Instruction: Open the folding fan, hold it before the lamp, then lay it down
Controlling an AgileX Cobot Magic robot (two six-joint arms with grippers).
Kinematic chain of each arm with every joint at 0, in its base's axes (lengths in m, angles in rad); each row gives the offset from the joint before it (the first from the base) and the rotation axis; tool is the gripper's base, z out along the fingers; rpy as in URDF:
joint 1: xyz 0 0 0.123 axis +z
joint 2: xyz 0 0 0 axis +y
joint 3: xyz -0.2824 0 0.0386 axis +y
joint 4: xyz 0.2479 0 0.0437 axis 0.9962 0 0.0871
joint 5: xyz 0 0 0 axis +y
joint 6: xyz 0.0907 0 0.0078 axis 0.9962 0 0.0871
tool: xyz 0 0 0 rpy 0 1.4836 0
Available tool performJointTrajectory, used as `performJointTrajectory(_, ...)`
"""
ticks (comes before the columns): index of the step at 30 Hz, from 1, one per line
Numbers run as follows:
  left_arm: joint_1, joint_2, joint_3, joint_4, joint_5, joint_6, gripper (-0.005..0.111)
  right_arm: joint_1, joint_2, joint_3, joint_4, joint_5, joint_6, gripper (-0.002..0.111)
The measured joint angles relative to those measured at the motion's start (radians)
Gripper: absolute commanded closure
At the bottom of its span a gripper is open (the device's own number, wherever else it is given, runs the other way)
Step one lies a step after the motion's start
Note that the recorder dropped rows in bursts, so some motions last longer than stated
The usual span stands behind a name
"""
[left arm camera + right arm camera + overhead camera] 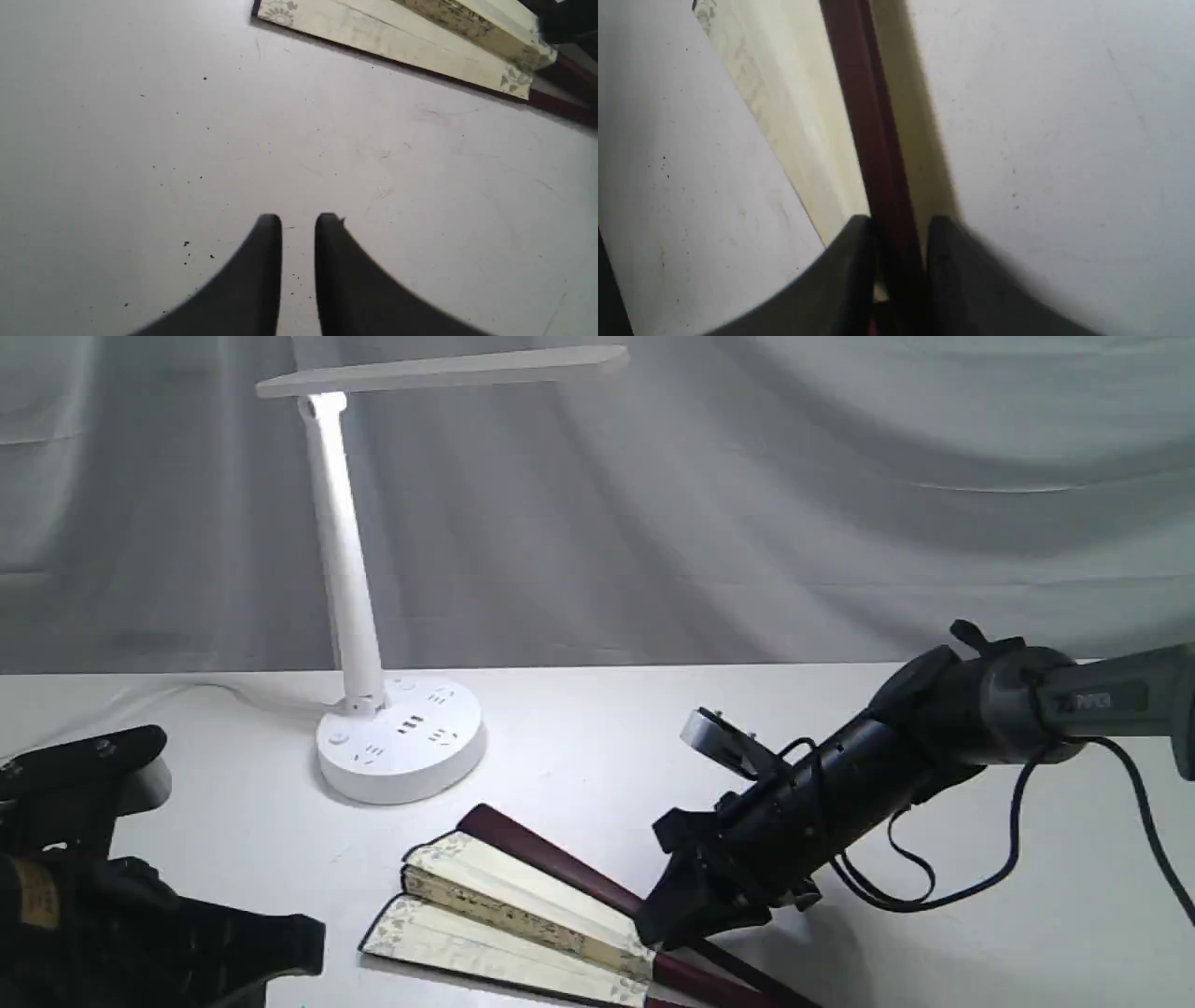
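Item, folding fan (504, 915): lying flat on the bench (579, 728), on the camera side of the lamp (347, 579) and close to its round base. Only partly spread, with two cream pleat bundles showing and the dark maroon guard (864, 116) swung clear on the lamp side. Right pincer (896, 228): closing on that guard down toward the rib end, one finger to each side of the wood (grip set low on the stick, probably to spare the paper and to allow swinging about the pivot, itself out of view). Arm angled steeply down to the bench, likely to reach a thin stick lying almost flush with the surface. Left pincer (298, 224): fingers drawn nearly together on nothing, hovering over bare bench short of the nearest pleated edge. Judged to be standing by, to pin or take the opposite side of the fan. Lamp: upright toward the left of the exterior view, bar head reaching out above the bench. Step in hand, by judgement: opening, barely begun. Holding before the lamp and laying down not yet done.
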Motion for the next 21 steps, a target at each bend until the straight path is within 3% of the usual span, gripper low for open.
performJointTrajectory(4, 0.0, 0.0, 0.0, 0.0, 0.0, 0.0, 0.094, 0.0, 0.0, 0.0, 0.009, 0.016, -0.011, 0.108)
performJointTrajectory(21, 0.0, 0.0, 0.0, 0.0, 0.002, 0.0, 0.094, 0.0, -0.05, 0.0, 0.021, 0.128, -0.098, 0.108)
